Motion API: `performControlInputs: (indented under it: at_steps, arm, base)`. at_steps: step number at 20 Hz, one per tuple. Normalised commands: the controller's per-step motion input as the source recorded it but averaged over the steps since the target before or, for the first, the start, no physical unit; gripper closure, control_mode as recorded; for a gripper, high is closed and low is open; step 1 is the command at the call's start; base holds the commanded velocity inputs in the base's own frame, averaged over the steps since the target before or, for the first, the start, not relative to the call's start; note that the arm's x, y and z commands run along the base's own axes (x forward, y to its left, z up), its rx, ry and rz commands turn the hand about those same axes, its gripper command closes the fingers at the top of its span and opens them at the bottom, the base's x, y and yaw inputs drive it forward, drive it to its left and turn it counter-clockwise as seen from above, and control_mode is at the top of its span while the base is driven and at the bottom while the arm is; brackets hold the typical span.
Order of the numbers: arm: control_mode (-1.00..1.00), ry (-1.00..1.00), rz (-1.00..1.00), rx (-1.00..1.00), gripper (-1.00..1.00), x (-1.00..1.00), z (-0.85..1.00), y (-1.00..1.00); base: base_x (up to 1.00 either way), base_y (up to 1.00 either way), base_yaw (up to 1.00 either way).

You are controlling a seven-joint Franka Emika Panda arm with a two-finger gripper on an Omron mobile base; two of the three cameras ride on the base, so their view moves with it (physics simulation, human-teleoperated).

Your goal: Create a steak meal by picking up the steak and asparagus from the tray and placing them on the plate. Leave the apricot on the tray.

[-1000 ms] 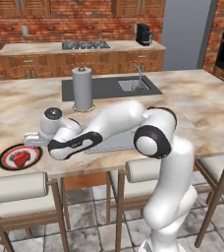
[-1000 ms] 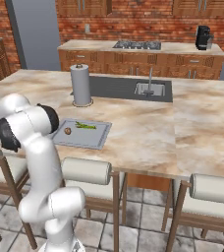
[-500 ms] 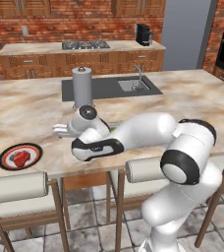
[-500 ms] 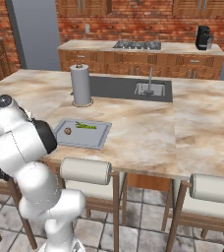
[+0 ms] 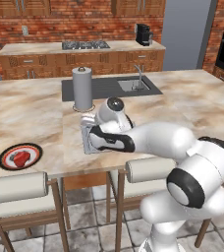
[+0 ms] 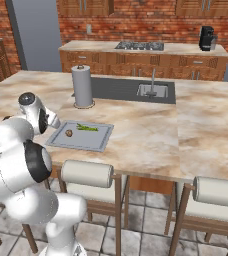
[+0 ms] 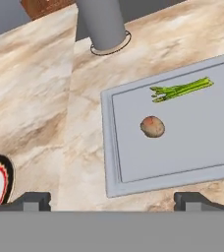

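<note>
The red steak (image 5: 21,158) lies on the round plate (image 5: 7,158) with the black rim, at the left of the counter. On the grey tray (image 6: 97,142) rest the green asparagus (image 6: 87,128) and the small brown apricot (image 6: 69,133). The hand view looks down on the tray (image 7: 133,170), with the asparagus (image 7: 182,90) beyond the apricot (image 7: 153,126) and the plate (image 7: 1,172) at the left edge. My gripper (image 7: 113,201) hangs open and empty above the counter at the tray's near left corner, its fingertips (image 7: 35,201) wide apart.
A grey paper towel roll (image 5: 82,88) stands upright just behind the tray. Behind it are a dark sink (image 5: 133,84) and faucet. Padded stools (image 5: 18,189) line the counter's front edge.
The arm has swung right, from above the plate to the tray's left side. The steak stays on the plate.
</note>
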Motion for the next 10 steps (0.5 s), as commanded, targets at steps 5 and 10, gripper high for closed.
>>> performControlInputs:
  at_steps: [5, 10]
  arm:
    - [-1.00, 0.14, -0.33, 0.00, -1.00, 0.27, 0.02, -0.73]
    - [-1.00, 0.04, -0.39, 0.00, -1.00, 0.16, -0.04, -0.59]
  base:
    - [0.00, 0.00, 0.00]
    - [0.00, 0.00, 0.00]
